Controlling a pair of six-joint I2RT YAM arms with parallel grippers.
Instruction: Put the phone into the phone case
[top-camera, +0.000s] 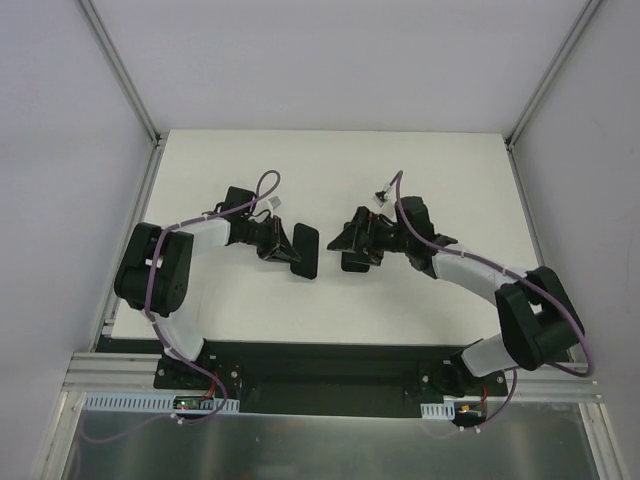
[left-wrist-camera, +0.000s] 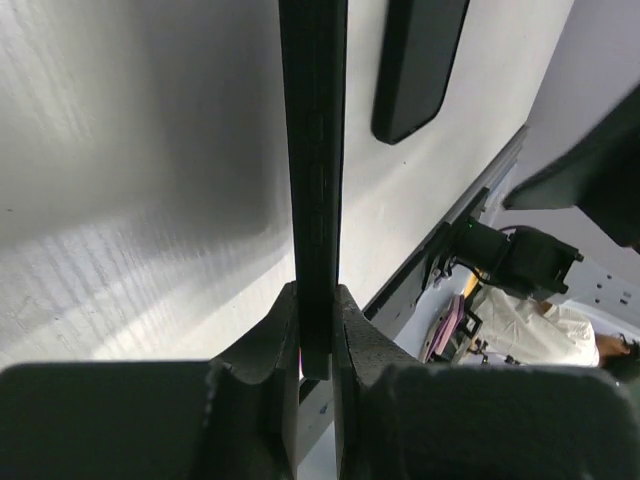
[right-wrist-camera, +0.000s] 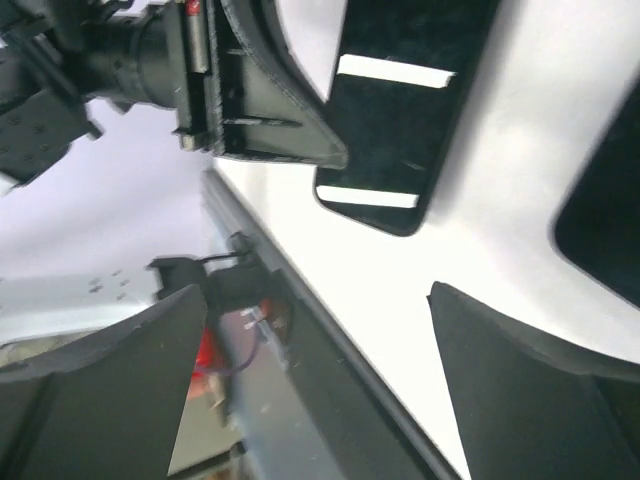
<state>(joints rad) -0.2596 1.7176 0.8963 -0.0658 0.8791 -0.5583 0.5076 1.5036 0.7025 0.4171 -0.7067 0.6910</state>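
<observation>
Closest to the left wrist lens, the fingers (left-wrist-camera: 270, 340) of the left end effector (left-wrist-camera: 315, 300) are pressed together on a thin black slab seen edge-on, which runs straight away from them. From the right wrist that slab shows a glossy face with bright light strips mirrored in it, so I take it to be the phone (right-wrist-camera: 395, 110). No blue back shows in any view. From above it sits just left of the middle of the tabletop (top-camera: 300, 170), with its broad face turned largely upward. Whether it touches the surface I cannot tell.

The right end effector (right-wrist-camera: 318, 300) has its fingers well apart with nothing between them. It hangs just right of the phone, above a second dull black slab lying flat, which is probably the phone case (top-camera: 356, 263). Its camera hole is not visible, and I cannot tell which side faces up.

My reading is that the phone is in hand and the fitting has not begun. The next move calls for the right arm to steady the case against sliding. The left arm would then bring the phone over it, square up the edges and corners, seat one end first and press the rest down
</observation>
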